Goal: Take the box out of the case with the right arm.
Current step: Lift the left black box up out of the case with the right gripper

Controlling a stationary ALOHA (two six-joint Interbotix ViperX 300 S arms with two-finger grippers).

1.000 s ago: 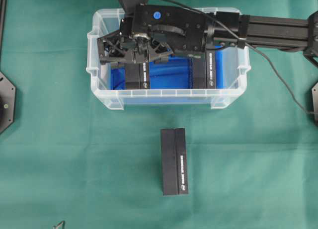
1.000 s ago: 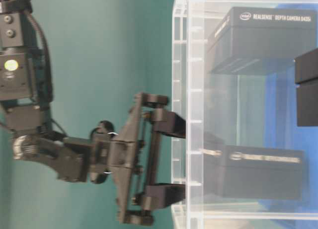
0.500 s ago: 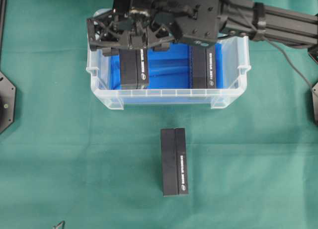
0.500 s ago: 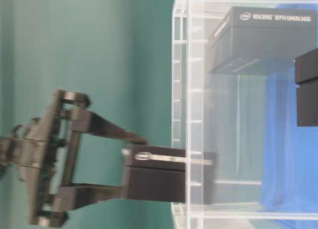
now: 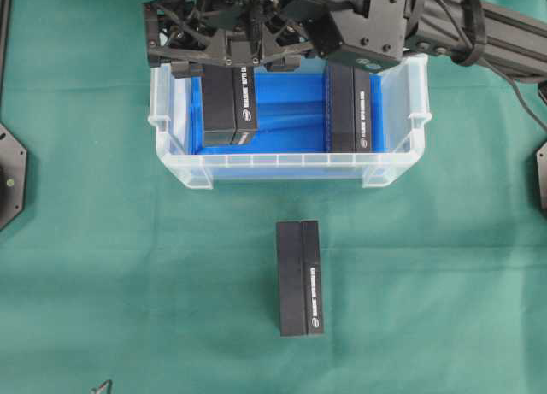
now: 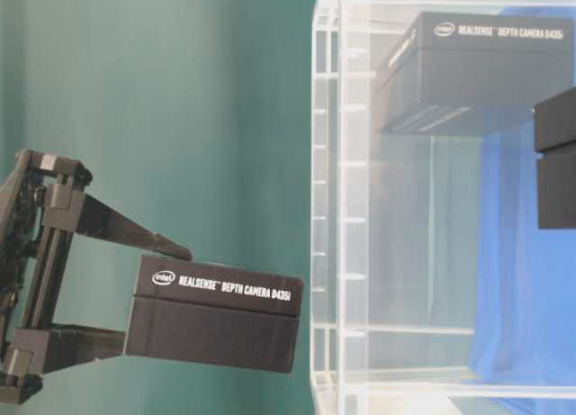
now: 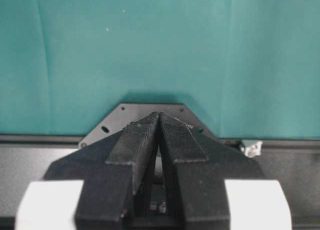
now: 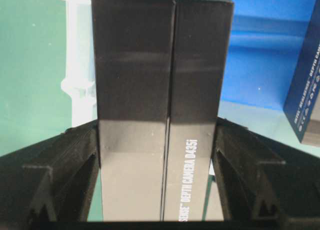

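1. Across the whole scene spreads a desk covered in green cloth, bearing everything else.
2. At the far side of that desk sits the case, a large clear plastic rectangular tub with a rimmed edge and a bright blue lined bottom.
3. Over the far rim of the case reaches the right arm, an all-black jointed robot arm, entering from the right of the overhead view.
4. At its end, the black lattice-framed right gripper has its jaws clamped on the two long sides of a black rectangular cardboard box printed "RealSense Depth Camera D435i". The box sits squarely between the jaws, one finger against each side, its free end pointing away from the gripper. In the table-level view the box hangs clear of the case, just outside its rim; from overhead it lies above the left part of the case.
5. A second black box of the same kind stands inside the case, right of the held one.
6. A third matching black box lies on the desk, nearer than the case and well apart from it.
7. The left gripper, black with white parts, has its jaws pressed together, holding nothing.
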